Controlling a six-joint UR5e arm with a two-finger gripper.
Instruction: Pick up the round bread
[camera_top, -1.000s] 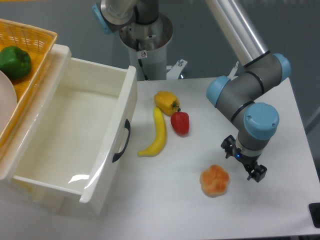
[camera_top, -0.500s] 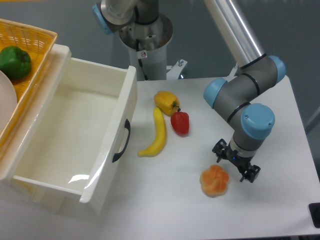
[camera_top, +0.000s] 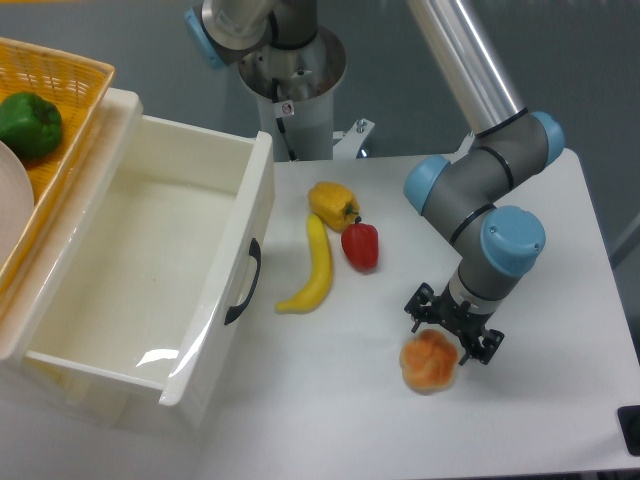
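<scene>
My claw (camera_top: 452, 330) hangs spread wide over the round bread (camera_top: 430, 362) near the table (camera_top: 560, 420) front edge, gripping nothing — the approach step, I judge, with a straight descent and a squeeze next. One bread, one banana (camera_top: 312, 270), one yellow pepper (camera_top: 333, 205), one red pepper (camera_top: 361, 245), one green pepper (camera_top: 28, 123).

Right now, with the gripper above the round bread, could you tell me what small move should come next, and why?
Probably a short straight descent. The gripper sits over the upper edge of the round bread with its fingers spread on either side, apparently not yet around it. Lowering until the fingers straddle the bun, then closing, seems right. The red bell pepper lies well clear.
</scene>
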